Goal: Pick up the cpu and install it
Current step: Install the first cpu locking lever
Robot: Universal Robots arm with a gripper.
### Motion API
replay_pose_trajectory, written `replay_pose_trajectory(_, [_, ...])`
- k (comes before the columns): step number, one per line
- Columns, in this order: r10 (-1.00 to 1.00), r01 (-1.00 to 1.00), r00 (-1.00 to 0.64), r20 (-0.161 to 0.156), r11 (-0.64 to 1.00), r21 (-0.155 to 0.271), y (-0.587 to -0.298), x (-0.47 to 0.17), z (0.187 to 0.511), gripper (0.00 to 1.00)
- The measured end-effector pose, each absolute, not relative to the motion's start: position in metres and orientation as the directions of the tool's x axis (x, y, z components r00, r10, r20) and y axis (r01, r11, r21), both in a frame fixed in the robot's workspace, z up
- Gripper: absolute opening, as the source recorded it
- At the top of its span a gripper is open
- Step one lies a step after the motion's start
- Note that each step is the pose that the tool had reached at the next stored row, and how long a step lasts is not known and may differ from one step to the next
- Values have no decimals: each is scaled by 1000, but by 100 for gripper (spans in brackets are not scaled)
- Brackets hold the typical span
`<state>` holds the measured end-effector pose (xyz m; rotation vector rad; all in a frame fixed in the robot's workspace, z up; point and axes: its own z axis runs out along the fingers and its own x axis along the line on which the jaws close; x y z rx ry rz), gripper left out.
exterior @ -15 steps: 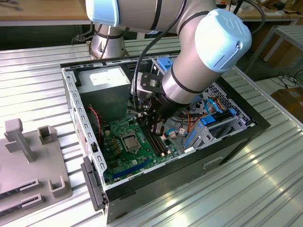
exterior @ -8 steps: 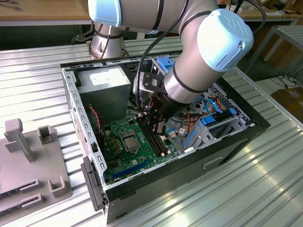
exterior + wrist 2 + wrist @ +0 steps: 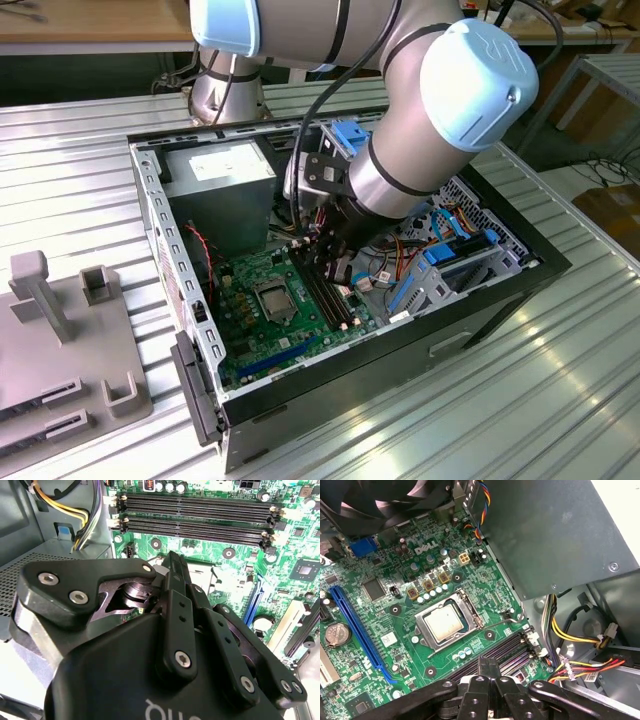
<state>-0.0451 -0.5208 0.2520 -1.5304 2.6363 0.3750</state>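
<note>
The cpu (image 3: 442, 623) is a flat silver-grey square lying inside the metal frame of the black socket (image 3: 469, 611) on the green motherboard (image 3: 380, 565). In the exterior view the cpu (image 3: 272, 296) sits mid-board inside the open computer case (image 3: 150, 215). My gripper (image 3: 331, 264) hangs low over the board beside the socket, toward the exterior view's right, above the long black memory slots (image 3: 325, 292). In both wrist views the gripper (image 3: 488, 661) (image 3: 173, 556) has its black fingers pressed together with nothing between them, and it does not touch the cpu.
A grey power-supply box (image 3: 222, 190) fills the case's back corner by the socket. Yellow and red cable bundles (image 3: 570, 636) run beside the memory slots (image 3: 195, 515). A black fan (image 3: 385, 500) overhangs the board, and blue drive brackets (image 3: 450, 258) stand at the exterior view's right. Grey fixtures (image 3: 70, 340) lie outside the case.
</note>
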Motion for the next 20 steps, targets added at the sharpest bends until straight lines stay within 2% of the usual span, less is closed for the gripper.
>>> replay_pose_trajectory(12, [-846, -863, -502, -182, 474, 174, -518, -41, 251, 11])
replay_pose_trajectory(16, [-842, -863, -501, -197, 471, 183, -514, -40, 249, 11])
replay_pose_trajectory(20, [-842, -863, -502, -198, 471, 183, -503, -40, 248, 11])
